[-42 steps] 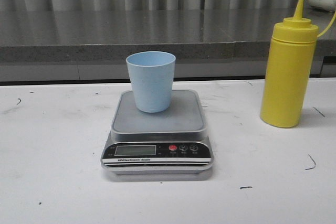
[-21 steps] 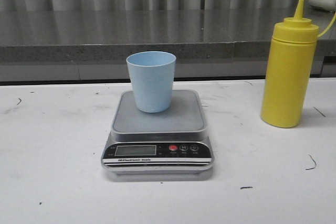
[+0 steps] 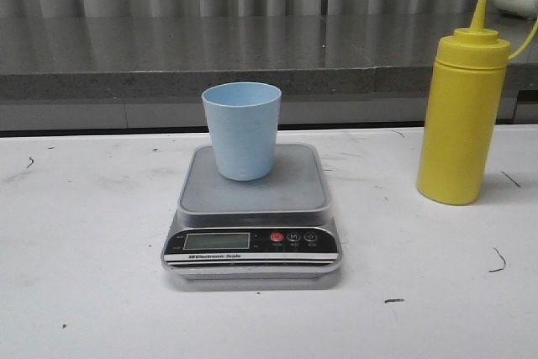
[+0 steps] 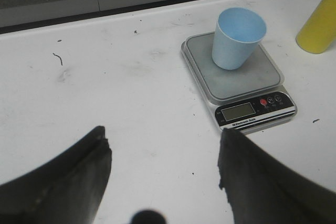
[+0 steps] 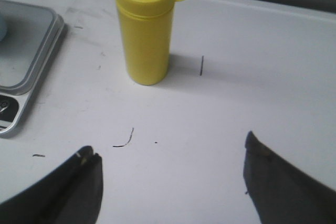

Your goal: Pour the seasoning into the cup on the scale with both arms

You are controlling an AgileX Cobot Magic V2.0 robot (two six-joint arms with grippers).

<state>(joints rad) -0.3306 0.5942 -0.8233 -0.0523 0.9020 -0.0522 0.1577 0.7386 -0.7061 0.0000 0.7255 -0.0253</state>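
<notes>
A matte, tapered pale blue cup [image 3: 242, 130] stands upright on the square steel platform of the flat silver-grey scale [image 3: 252, 216]. The tall yellow plastic seasoning bottle [image 3: 462, 111] stands on the scuffed white tabletop [image 3: 84, 233], to the scale's right. Both the left end effector [image 4: 163, 177] and the right end effector [image 5: 170, 182] hang with fingers spread apart, holding nothing.

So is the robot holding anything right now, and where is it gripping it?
Nothing is held. The left gripper and right gripper are both open over the table, apart from the yellow bottle and blue cup.

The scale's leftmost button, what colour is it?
Red. The button sits on the scale front panel beside two dark ones, clearest in the front view.
</notes>
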